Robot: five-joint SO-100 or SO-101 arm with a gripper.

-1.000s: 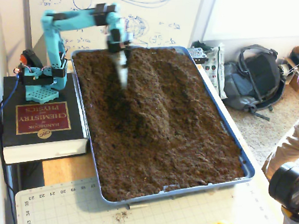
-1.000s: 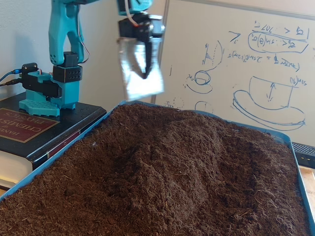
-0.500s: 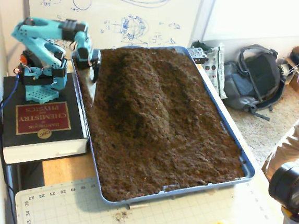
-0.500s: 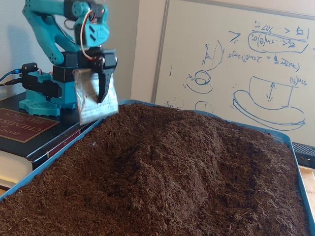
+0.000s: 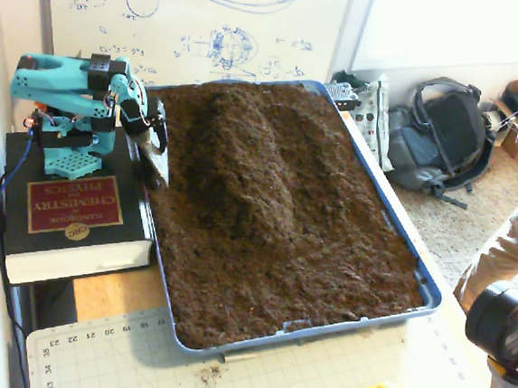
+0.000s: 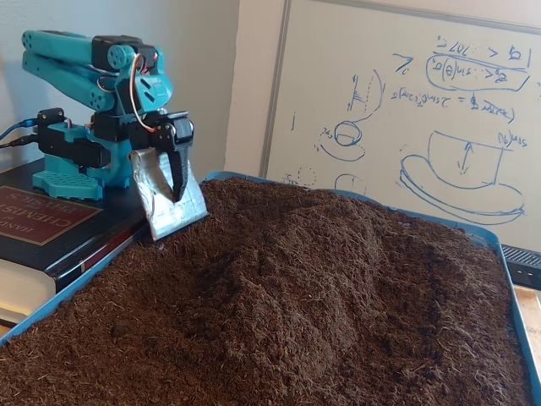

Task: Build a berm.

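The gripper [image 6: 173, 193], clamped on a metal scoop blade [image 6: 169, 199], hovers at the tray's [image 5: 416, 262] edge; the berm [image 5: 247, 170] runs lengthwise mid-tray, just beside the blade.

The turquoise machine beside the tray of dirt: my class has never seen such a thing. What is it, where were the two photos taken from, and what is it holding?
It is a small robot arm with a two-finger gripper, standing on a thick book. One fixed view looks down from high up at the front; the other sits low at the tray's edge, looking across the dirt toward the whiteboard. The blue tray is filled with loose dark brown soil. Down the middle runs a low rounded ridge, the berm. The gripper is closed on a flat silvery metal plate, a kind of scraper for pushing soil, whose lower edge sits at the soil near the tray's rim.
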